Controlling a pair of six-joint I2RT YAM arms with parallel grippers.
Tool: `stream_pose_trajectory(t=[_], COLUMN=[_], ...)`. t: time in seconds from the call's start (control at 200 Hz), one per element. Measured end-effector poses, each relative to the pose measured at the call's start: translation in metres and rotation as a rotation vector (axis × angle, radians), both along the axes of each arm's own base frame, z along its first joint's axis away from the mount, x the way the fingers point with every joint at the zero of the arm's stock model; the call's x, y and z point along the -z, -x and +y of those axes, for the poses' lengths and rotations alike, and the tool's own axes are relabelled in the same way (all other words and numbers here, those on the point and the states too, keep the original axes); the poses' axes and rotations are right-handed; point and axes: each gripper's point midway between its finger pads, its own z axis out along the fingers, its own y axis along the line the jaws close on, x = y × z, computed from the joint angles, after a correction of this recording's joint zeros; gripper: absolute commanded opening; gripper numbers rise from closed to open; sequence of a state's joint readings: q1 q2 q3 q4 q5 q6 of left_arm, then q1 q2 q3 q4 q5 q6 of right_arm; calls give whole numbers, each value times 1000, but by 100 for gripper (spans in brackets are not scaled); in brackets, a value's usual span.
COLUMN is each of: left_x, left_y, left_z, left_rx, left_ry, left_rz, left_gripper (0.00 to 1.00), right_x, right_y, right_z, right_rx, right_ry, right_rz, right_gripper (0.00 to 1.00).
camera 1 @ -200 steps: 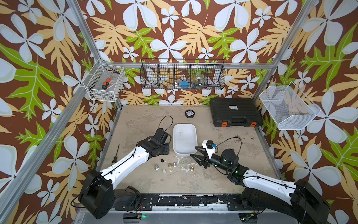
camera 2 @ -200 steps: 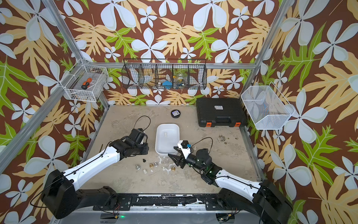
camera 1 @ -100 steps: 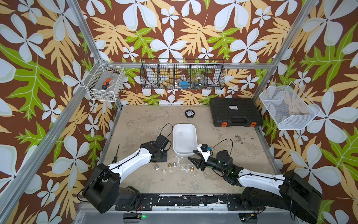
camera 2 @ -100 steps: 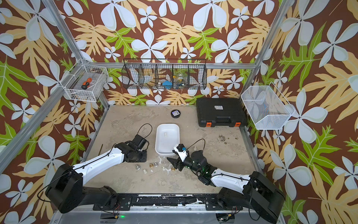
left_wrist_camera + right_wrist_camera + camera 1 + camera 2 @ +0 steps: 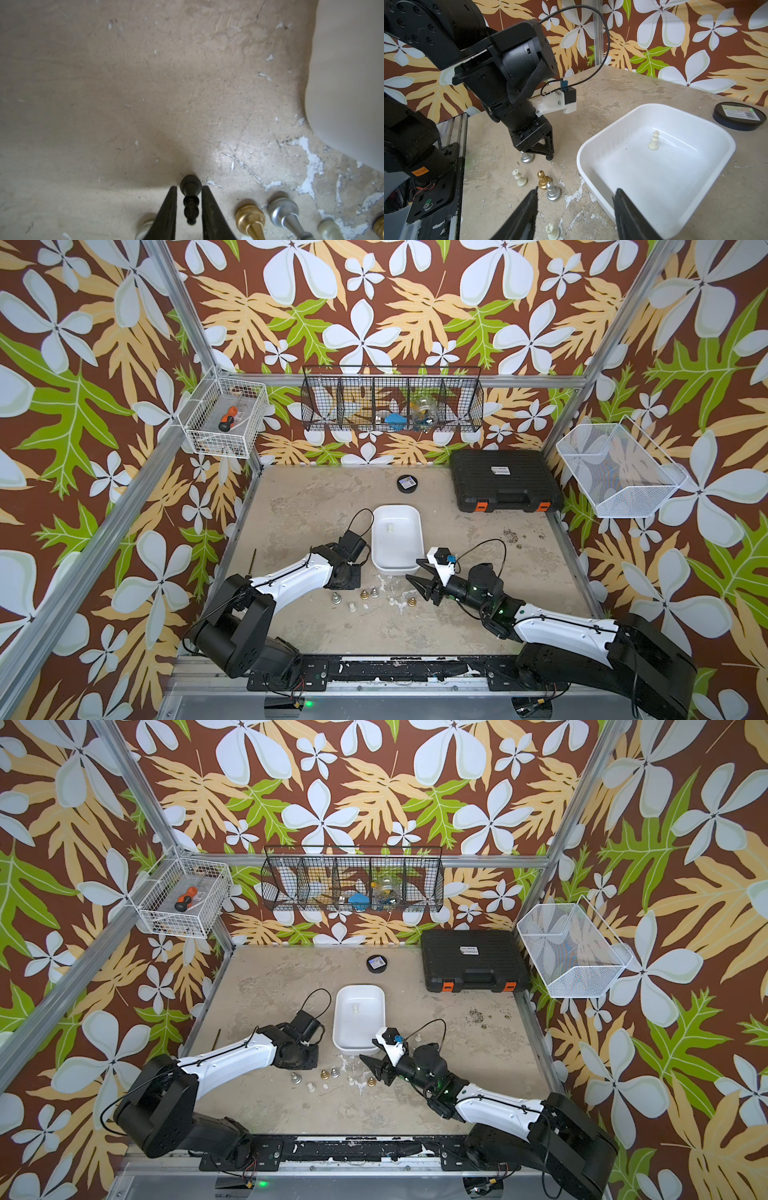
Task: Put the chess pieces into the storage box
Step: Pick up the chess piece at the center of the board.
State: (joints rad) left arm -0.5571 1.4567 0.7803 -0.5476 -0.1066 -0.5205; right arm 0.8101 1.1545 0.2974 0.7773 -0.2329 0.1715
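Fingers point(image 5: 168, 209) of the left gripper point(image 5: 189, 186), now lowered just beside the box point(image 5: 395, 569), have narrowed around a black chess piece point(image 5: 190, 197), slim gaps still on either side, so closing on it looks next; the right gripper point(image 5: 577, 189) hangs spread, empty.

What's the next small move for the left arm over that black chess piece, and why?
Probably close the left tool on the black piece. It stands between the fingers with slim gaps either side, so it does not look gripped yet. The white box, with one cream piece inside, sits close by for the drop.
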Motion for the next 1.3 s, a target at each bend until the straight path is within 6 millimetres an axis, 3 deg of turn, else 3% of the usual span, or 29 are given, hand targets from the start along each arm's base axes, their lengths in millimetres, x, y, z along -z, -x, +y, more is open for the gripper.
stream_pose_trajectory(t=[0.596, 0.926, 1.106, 1.301], left_x=[5, 4, -14, -63], left_y=[-2, -3, -10, -43], left_z=[3, 2, 1, -18], left_rx=[-2, -1, -3, 12], left_ry=[-20, -15, -13, 25], left_rz=[-7, -15, -50, -147], left_gripper=[23, 12, 12, 11], right_x=[-1, -5, -6, -9], right_y=[0, -1, -1, -2], right_z=[-1, -4, -4, -12], right_rx=[3, 20, 22, 56], right_ry=[-2, -10, -11, -20], right_rz=[-2, -14, -15, -31], right_gripper=[60, 60, 60, 60])
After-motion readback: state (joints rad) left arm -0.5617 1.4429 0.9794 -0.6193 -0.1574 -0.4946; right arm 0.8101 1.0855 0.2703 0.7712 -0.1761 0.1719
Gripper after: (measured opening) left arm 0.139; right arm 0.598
